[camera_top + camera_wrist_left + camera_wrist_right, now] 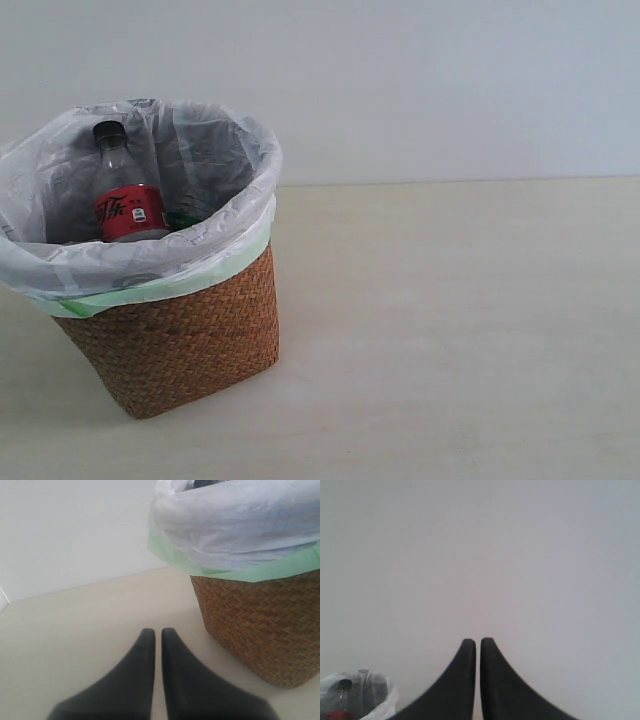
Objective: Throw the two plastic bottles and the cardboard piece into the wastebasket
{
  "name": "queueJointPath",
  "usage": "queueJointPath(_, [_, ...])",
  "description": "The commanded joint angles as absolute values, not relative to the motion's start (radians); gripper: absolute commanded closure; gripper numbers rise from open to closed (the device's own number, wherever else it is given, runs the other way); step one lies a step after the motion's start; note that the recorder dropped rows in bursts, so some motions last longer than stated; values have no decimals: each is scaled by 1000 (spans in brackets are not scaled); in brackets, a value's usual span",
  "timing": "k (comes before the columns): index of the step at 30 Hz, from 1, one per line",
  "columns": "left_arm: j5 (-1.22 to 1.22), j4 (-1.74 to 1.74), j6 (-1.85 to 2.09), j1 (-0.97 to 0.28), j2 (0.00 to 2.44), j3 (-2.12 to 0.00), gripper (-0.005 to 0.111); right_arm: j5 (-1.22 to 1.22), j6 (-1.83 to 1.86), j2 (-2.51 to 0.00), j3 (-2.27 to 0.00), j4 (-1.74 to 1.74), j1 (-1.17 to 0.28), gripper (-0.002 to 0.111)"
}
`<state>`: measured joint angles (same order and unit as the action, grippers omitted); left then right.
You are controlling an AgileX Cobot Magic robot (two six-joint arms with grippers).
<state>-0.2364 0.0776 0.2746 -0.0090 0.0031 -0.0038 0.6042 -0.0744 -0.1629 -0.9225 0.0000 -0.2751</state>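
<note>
Red-label bottle [127, 200]: upright inside the wastebasket [190, 340], cap showing above the rim of the liner bag [235, 235]. A green patch [183, 216] sits low beside it. You can read that as the green-label bottle, but too little shows to be sure. Cardboard piece: not seen in any view; it may lie deeper in the bag, hidden.

The surface [450, 330] around the basket carries none of the three items.

Left gripper [156, 632]: jaws pressed together, holding nothing, well above the surface. The basket's woven wall is near, ahead of their tips and off to one side.

Right gripper [477, 642]: jaws likewise together and empty, aimed at the blank wall [480, 555], with the basket well apart from them.

Judgement: you look to be at or near the end. What is left is to confirm the hidden cardboard.
</note>
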Motion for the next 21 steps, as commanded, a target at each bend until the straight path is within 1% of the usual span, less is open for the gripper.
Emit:
queueJointPath(1, [-233,86,265,-4,0,0,103,572,-77,-108,-919,16,-178,108])
queueJointPath(7, [-233,86,265,-4,0,0,103,572,-68,-87,-919,19,-64,108])
queueJointPath(10, [-233,86,265,-4,0,0,103,612,-68,-79,-916,19,-61,108])
queueJointPath(12, [-233,86,265,-4,0,0,103,557,-66,-40,-852,19,-61,108])
queueJointPath(13, [-233,86,265,-4,0,0,103,474,-66,0,-770,19,-61,108])
queueJointPath(15, [-233,86,265,-4,0,0,103,378,-66,0,-640,21,-61,108])
queueJointPath(19, [-233,86,265,-4,0,0,103,257,-80,0,-416,21,-64,108])
queueJointPath(21, [-233,86,265,-4,0,0,103,115,-80,0,-254,21,-64,108])
